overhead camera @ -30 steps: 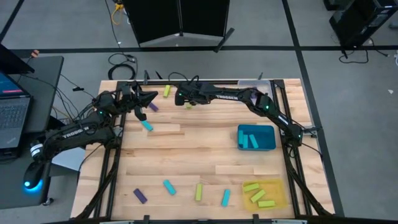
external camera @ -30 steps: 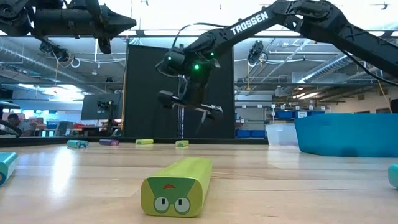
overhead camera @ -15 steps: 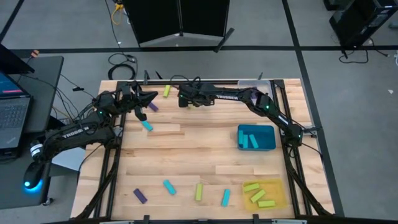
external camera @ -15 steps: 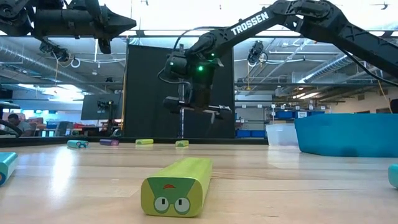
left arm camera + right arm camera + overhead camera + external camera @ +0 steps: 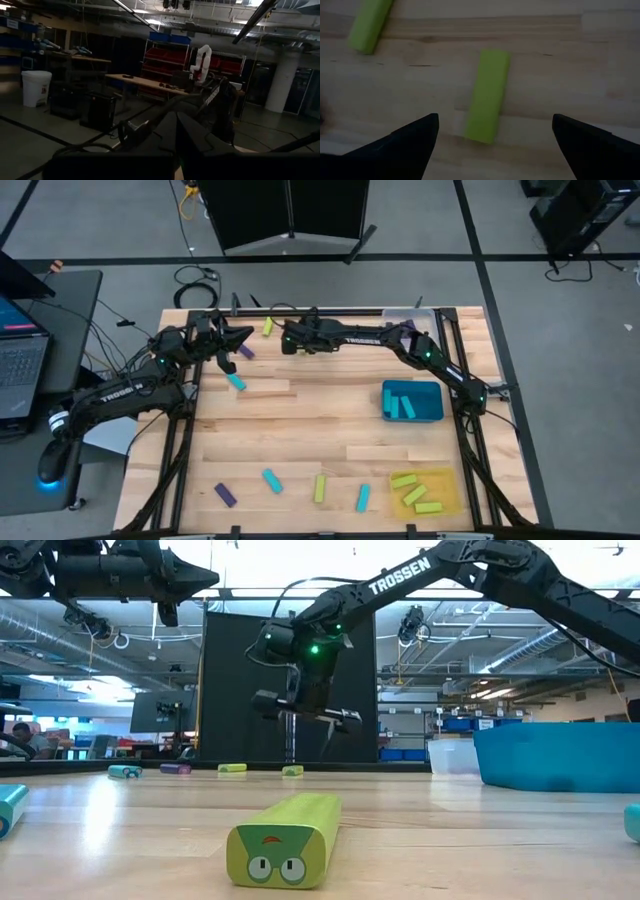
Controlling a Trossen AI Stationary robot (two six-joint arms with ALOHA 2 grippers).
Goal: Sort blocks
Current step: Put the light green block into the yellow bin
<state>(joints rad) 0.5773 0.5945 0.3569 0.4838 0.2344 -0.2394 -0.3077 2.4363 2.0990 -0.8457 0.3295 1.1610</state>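
Though short, yellow-green rectangular block [image 5: 487, 95]

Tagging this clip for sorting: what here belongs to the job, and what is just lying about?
Job:
- yellow-green block under the open right gripper
- loose blocks
- teal tray
- yellow tray

Lying about:
- laptop
- floor cables

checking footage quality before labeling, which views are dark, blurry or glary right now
Left wrist view: very dim, the room behind barely lit and the foreground near black. Right wrist view: soft, the yellow-green block under the open right gripper has fuzzy edges. Low view: bright backlight from the ceiling washes the top and casts a sheen on the table. High view: even light, no glare.
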